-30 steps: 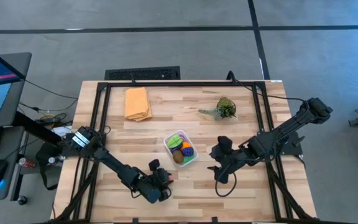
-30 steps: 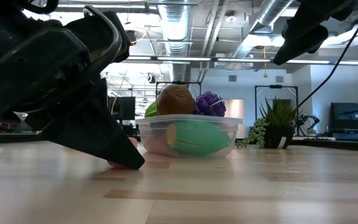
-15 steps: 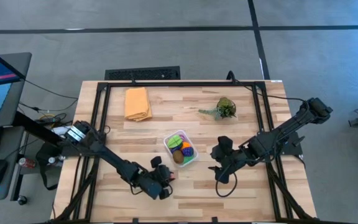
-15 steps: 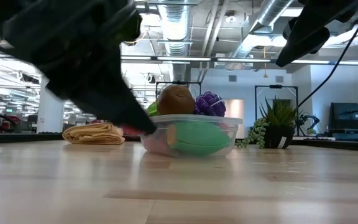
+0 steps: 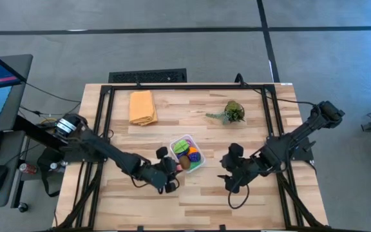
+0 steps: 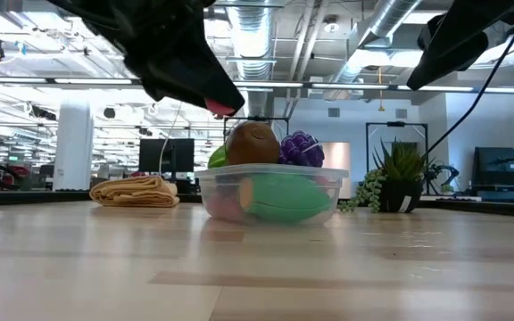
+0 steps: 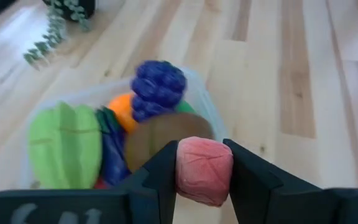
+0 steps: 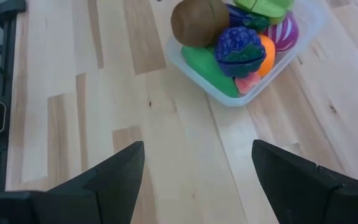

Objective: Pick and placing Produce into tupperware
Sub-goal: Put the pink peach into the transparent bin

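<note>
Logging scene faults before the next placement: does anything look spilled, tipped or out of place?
Nothing stands out. The tupperware sits upright on the table with the produce heaped inside, none spilled around it. The left hand holds a pink piece just short of its rim; the right hand waits open beside it.

**Materials and finishes**

Pale wooden table [image 5: 237, 138], planked, smooth with a soft sheen. Clear, thin, glossy plastic tupperware [image 6: 328, 192]. Matt, moulded-looking produce: pink piece [image 7: 204, 169] faintly creased, purple grapes [image 7: 159, 84] bumpy, brown piece [image 8: 199, 22] dull. Soft folded orange cloth [image 5: 142, 106]. Matt black gripper fingers [image 7: 157, 171]. Dark metal table frame [image 5: 105, 106].
</note>
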Controlling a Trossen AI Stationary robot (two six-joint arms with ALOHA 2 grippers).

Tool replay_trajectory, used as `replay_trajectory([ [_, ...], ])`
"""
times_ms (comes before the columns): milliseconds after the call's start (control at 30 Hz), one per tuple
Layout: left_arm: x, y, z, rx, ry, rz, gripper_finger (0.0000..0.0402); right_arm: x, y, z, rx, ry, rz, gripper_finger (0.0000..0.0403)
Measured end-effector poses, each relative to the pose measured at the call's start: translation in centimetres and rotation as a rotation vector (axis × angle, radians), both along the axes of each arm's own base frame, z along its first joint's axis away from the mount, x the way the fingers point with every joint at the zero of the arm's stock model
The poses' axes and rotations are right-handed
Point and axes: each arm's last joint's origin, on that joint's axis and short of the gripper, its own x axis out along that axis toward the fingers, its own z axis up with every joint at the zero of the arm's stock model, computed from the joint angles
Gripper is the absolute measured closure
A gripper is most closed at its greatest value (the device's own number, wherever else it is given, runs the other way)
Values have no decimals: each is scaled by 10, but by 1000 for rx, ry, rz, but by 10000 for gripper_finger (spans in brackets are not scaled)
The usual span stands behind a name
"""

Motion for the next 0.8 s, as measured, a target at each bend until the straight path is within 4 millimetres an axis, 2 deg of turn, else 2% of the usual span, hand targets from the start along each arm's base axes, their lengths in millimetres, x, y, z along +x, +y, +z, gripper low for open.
replay_trajectory([
  [267,13,32,2,-21,33,-16,294,-5,8,0,5,-24,-27,81],
  [467,21,48,6,-4,30,-29,294,-12,17,0,14,-50,-52,81],
  [800,28,70,6,-28,37,-35,294,-35,24,-32,118,-26,-179,81],
])
